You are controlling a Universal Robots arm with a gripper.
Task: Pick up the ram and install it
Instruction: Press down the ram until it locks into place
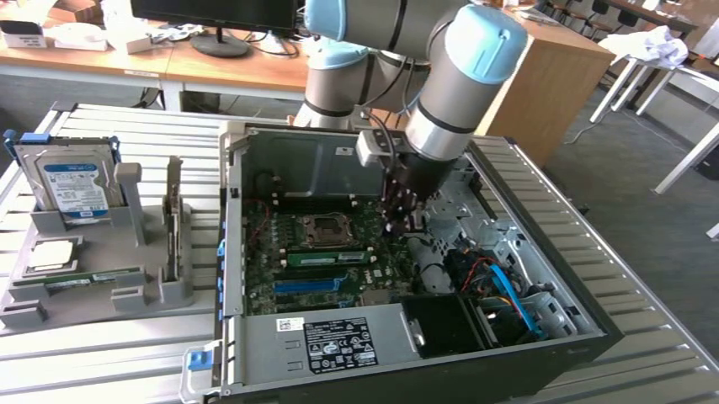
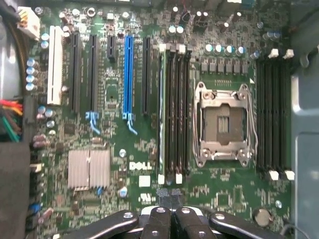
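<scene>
A green ram stick (image 2: 161, 109) stands on edge in the first of four long memory slots on the motherboard (image 2: 219, 194), beside the CPU socket (image 2: 223, 124). In the exterior view the same ram (image 1: 326, 257) shows as a green strip inside the open computer case (image 1: 231, 252). My gripper (image 1: 402, 220) hangs over the board, just past the end of the slots. Its fingertips (image 2: 169, 195) are pressed together with nothing between them. Another green stick (image 1: 81, 279) lies in the grey holder (image 1: 101, 296) on the exterior view's left.
The holder also carries a silver hard drive (image 1: 73, 185) and a dark expansion card (image 1: 174, 219) standing on edge. Case walls, a power supply (image 1: 337, 343) and blue and orange cables (image 1: 506, 290) ring the board. A heatsink (image 2: 88, 168) and a blue slot (image 2: 128, 74) sit nearby.
</scene>
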